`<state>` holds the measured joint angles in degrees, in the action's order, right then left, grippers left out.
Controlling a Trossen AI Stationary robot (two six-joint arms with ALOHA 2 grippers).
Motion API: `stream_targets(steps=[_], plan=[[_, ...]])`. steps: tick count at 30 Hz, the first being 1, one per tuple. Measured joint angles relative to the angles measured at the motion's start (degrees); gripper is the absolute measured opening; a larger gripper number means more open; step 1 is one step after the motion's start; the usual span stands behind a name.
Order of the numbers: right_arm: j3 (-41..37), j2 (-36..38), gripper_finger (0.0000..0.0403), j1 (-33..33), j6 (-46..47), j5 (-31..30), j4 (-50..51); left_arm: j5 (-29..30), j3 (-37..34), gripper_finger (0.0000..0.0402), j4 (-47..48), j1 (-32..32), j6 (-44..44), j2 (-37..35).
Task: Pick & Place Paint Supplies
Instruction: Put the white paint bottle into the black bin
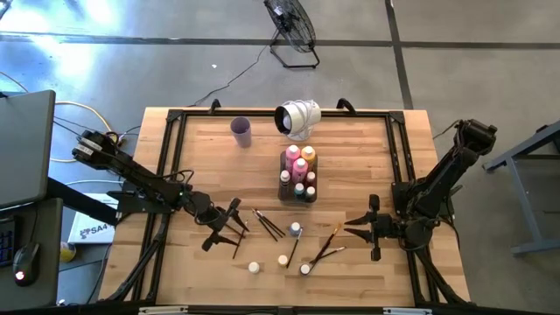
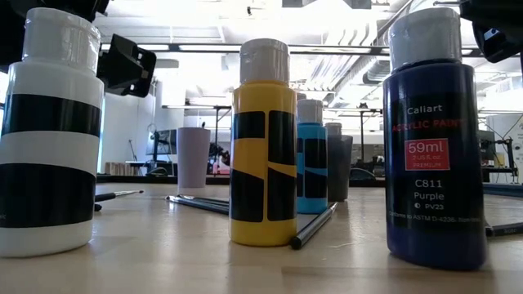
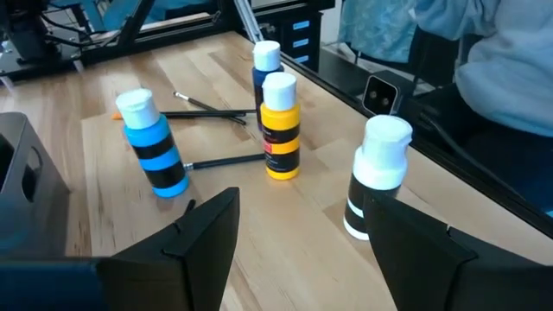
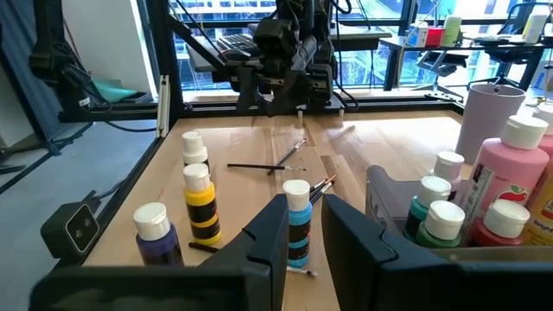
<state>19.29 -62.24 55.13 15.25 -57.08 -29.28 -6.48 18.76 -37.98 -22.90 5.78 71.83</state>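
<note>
Four small white-capped paint bottles stand upright on the wooden table near its front edge: blue (image 1: 296, 229), white (image 1: 254, 268), yellow (image 1: 283, 260) and purple (image 1: 304, 269). Thin paintbrushes lie flat beside them, one group (image 1: 267, 223) left of the blue bottle, another (image 1: 324, 245) right of it. My left gripper (image 1: 223, 229) hovers left of the brushes, part open, nothing between its fingers. My right gripper (image 1: 363, 226) hovers right of them, its fingers (image 4: 307, 229) a narrow gap apart and empty, pointing toward the blue bottle (image 4: 296, 220).
A clear tray (image 1: 297, 197) mid-table holds pink, orange and small bottles, the small ones nearest my right gripper. A lilac cup (image 1: 241, 131) and a white device (image 1: 297, 118) stand at the far side. Black frame rails (image 1: 171, 166) line the table's edges.
</note>
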Motion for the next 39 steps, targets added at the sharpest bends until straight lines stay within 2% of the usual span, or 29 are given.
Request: stream_targets(steps=[5,14,23,30,39], plan=[[0.0,0.0,0.0064,0.0,0.1,0.0,0.0,0.1,0.0,0.0242,0.0,0.0,0.0,0.0],[0.0,0.0,0.0064,0.0,0.2,0.2,0.0,5.6,0.0,0.0242,0.9,0.0,-0.2,0.0],[0.0,0.0,0.0064,0.0,0.4,0.0,0.0,5.7,0.0,0.0242,0.9,0.0,-2.2,0.0],[0.0,0.0,0.0064,0.0,4.5,0.2,0.0,5.8,0.0,0.0242,0.9,0.0,-2.7,0.0],[0.0,0.0,0.0064,0.0,4.5,0.1,0.0,5.8,0.0,0.0242,0.9,0.0,-9.5,0.0]])
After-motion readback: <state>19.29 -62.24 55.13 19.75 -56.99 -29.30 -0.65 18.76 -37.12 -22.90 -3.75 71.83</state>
